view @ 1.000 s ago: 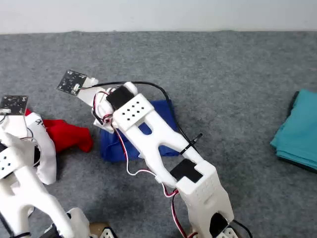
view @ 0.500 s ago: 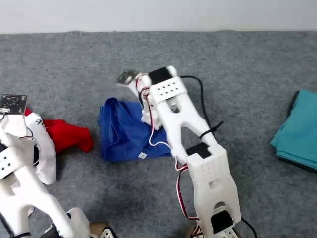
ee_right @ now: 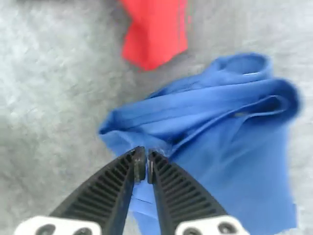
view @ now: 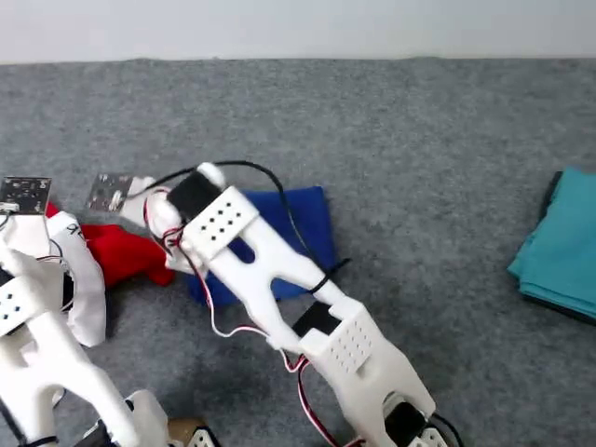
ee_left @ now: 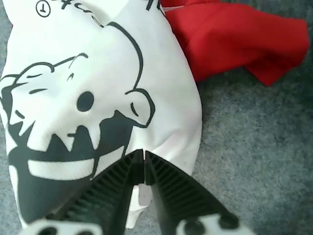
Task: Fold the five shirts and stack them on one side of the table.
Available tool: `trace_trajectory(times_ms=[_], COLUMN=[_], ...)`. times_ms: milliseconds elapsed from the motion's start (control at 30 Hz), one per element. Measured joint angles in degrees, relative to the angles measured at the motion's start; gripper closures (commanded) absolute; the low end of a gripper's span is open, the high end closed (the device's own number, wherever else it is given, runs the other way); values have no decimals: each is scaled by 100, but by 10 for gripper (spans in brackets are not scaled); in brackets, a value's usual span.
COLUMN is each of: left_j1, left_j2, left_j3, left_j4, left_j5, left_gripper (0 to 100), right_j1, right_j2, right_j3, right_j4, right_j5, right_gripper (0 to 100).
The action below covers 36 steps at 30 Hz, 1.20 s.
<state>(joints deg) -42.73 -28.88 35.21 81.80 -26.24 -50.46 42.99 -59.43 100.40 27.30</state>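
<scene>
A blue shirt (view: 303,223) lies mid-table, partly under my right arm (view: 223,228). In the right wrist view my right gripper (ee_right: 145,164) is shut on a bunched fold at the blue shirt's (ee_right: 220,132) edge, on the side toward the red shirt (ee_right: 155,29). That crumpled red shirt (view: 126,253) sits just left of the blue one. My left gripper (ee_left: 144,164) is shut on a white shirt (ee_left: 93,98) with a black print, beside the red shirt (ee_left: 234,39). The white shirt (view: 82,279) lies on the table by my left arm (view: 37,345).
Folded teal shirts (view: 563,247) are stacked at the table's right edge. Grey carpet-like table surface (view: 438,149) stretches open between the blue shirt and the teal stack and across the far side.
My right arm has swung from the blue shirt's right side back left toward the red shirt, and the blue shirt now lies flatter. The left arm has kept still.
</scene>
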Motion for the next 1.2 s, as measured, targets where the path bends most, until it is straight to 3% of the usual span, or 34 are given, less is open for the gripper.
trace_trajectory(times_ms=[267,500,767,867,1200], left_j1=[0,0,-229,-369,-404], left_j2=[0,0,0,0,0], left_j3=[0,0,0,0,0], left_j4=[0,0,0,0,0], left_j5=[0,0,0,-9,-9], left_gripper=[985,985,985,985,985], right_j1=[1266,905,782,870,818], right_j2=[404,1090,1846,1855,1714], right_j3=[-237,-255,-246,-246,-1582], right_j4=[9,-97,-2066,-2338,-448], right_j5=[-18,-9,88,149,167], right_gripper=[989,989,989,989,989])
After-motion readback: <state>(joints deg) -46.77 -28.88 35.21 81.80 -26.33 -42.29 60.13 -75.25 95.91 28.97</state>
